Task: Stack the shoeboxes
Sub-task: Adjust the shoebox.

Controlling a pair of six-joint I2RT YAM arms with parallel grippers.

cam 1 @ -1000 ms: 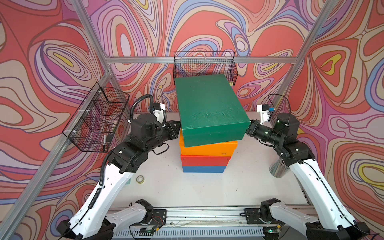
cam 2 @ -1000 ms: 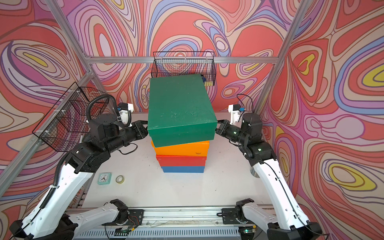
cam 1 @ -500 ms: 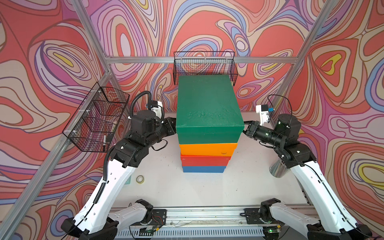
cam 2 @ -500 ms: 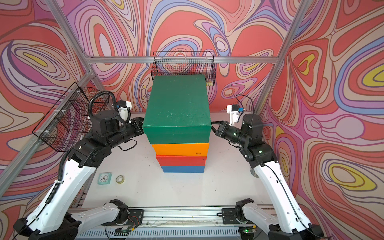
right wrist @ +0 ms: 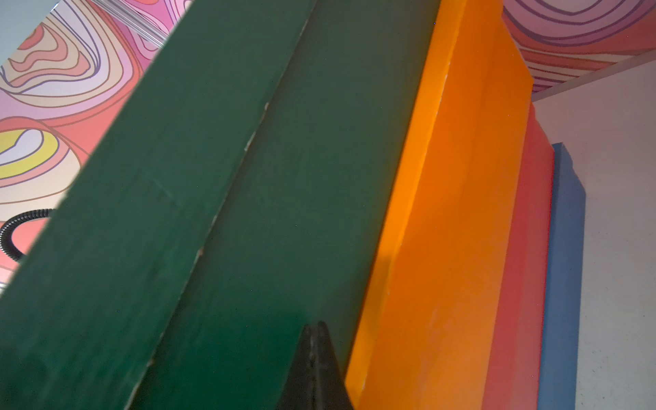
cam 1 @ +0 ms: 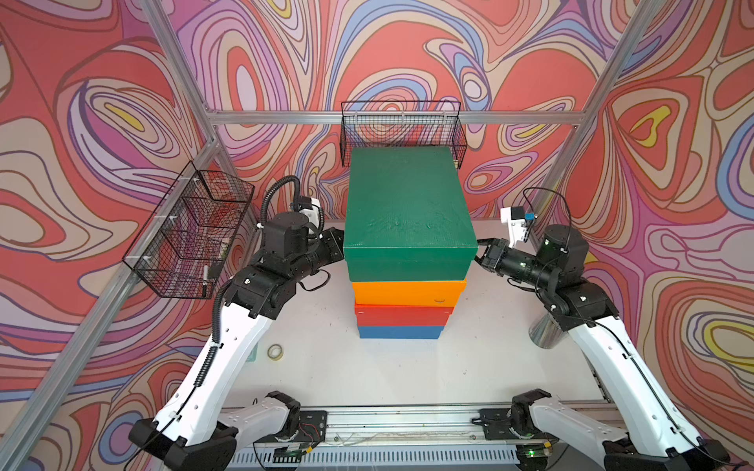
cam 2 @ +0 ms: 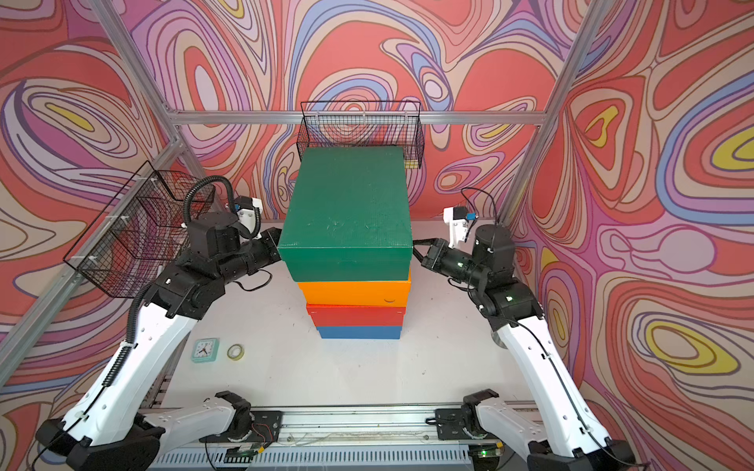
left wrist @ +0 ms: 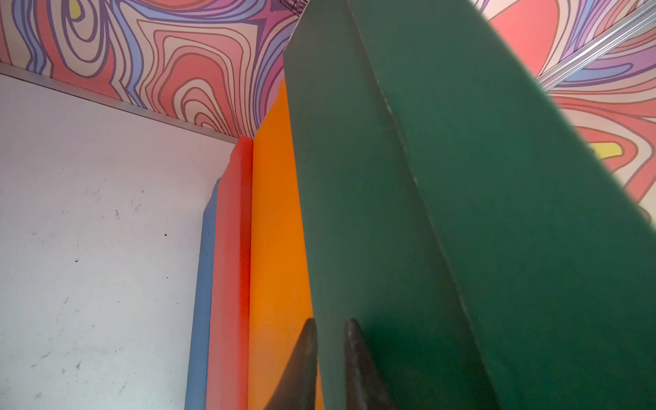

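Left gripper (left wrist: 328, 326), barely parted and empty, meets the dark green shoebox (cam 1: 408, 204) at its 9 o'clock side. Right gripper (right wrist: 316, 328), closed and empty, meets it at 3 o'clock. The green box tops the orange shoebox (cam 1: 408, 291), red shoebox (cam 1: 402, 315) and blue shoebox (cam 1: 398, 332) mid-table. This is likely final squaring; next, both should back away gently.

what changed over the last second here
The green shoebox lay skewed on the stack; its near end swung left, and it now sits square on the orange shoebox. The left gripper and right gripper followed, one at each side of it. Nothing was taken hold of or let go. The red shoebox, blue shoebox and tape roll stayed put.
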